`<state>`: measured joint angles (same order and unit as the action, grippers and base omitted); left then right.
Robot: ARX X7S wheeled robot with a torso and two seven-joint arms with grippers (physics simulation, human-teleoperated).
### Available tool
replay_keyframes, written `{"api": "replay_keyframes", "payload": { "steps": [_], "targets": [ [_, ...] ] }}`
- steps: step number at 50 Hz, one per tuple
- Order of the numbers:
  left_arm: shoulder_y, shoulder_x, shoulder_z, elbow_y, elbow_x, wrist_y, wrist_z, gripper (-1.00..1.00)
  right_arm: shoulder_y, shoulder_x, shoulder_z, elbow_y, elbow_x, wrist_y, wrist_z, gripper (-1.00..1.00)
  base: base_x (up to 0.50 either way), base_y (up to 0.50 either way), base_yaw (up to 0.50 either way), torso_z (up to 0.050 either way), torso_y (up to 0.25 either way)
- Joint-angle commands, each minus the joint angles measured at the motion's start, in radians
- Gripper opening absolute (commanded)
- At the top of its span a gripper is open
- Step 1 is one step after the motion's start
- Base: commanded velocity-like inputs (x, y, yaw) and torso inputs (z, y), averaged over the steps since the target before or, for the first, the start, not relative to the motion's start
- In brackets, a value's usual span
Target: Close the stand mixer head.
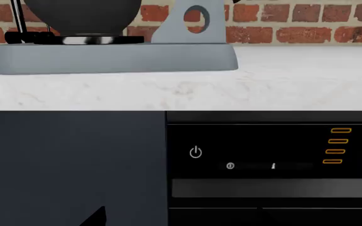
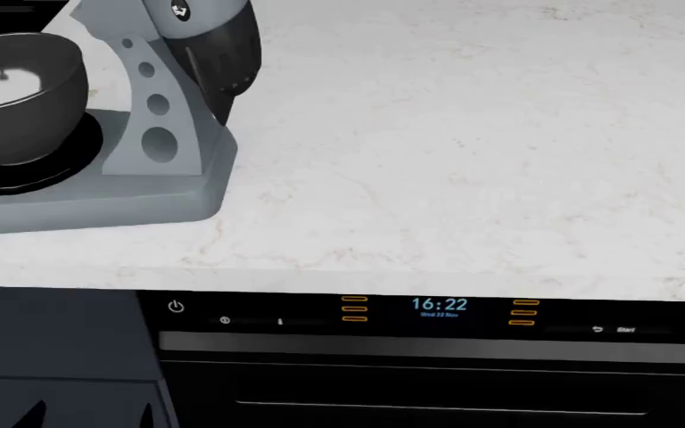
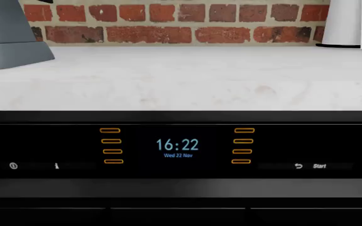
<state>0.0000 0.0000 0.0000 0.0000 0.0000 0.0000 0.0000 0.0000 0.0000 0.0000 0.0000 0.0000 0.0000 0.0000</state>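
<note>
The stand mixer head (image 2: 214,49) shows only in the head view, at the top left. It is tilted up, with its black end cap pointing down behind the grey neck (image 2: 152,111) and its badge at the frame edge. The whisk is out of view. The dark mixing bowl (image 2: 15,89) sits on the grey base (image 2: 104,201). The left wrist view shows the bowl (image 1: 80,16), the neck (image 1: 190,23) and the base (image 1: 111,59). My left gripper (image 1: 181,220) is low in front of the cabinet. Two dark fingertips show, set wide apart. My right gripper's jaws cannot be made out against the black oven.
The white marble counter (image 2: 462,152) runs to the right of the mixer. Below its front edge is a black oven panel (image 2: 438,308) with a clock and a handle bar. A dark cabinet front (image 1: 68,160) is on the left. A brick wall (image 3: 168,21) and a white object (image 3: 350,23) stand at the back.
</note>
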Motion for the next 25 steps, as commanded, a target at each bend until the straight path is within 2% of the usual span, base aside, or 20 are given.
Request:
{"api": "replay_keyframes", "payload": {
  "steps": [1, 12, 15, 17, 20, 25],
  "targets": [
    [0.000, -0.010, 0.011, 0.000, -0.010, 0.000, -0.011, 1.00, 0.000, 0.009, 0.000, 0.000, 0.009, 0.000, 0.000, 1.00, 0.00, 0.00, 0.00, 0.000, 0.000],
    [0.023, -0.046, 0.058, 0.021, -0.028, 0.033, -0.050, 1.00, -0.006, 0.042, -0.053, -0.015, 0.056, 0.015, 0.056, 1.00, 0.00, 0.00, 0.00, 0.000, 0.000],
    [0.038, -0.058, 0.069, 0.014, -0.029, 0.126, -0.044, 1.00, -0.002, 0.049, -0.065, -0.013, 0.062, 0.019, 0.057, 1.00, 0.00, 0.00, 0.00, 0.000, 0.000],
    [0.041, -0.068, 0.077, 0.013, -0.009, 0.148, -0.053, 1.00, 0.027, 0.042, -0.069, -0.015, 0.028, 0.126, 0.113, 1.00, 0.00, 0.00, 0.00, 0.050, 0.000],
    [0.027, -0.079, 0.078, 0.085, -0.019, 0.105, -0.053, 1.00, 0.043, 0.065, -0.105, -0.146, 0.002, 0.230, 0.108, 1.00, 0.00, 0.00, 0.00, 0.050, 0.000],
    [-0.055, -0.084, 0.060, 0.282, -0.075, -0.085, -0.063, 1.00, 0.112, 0.094, -0.087, -0.371, 0.031, 0.397, 0.087, 1.00, 0.00, 0.00, 0.00, 0.050, 0.000]
  ]
}}
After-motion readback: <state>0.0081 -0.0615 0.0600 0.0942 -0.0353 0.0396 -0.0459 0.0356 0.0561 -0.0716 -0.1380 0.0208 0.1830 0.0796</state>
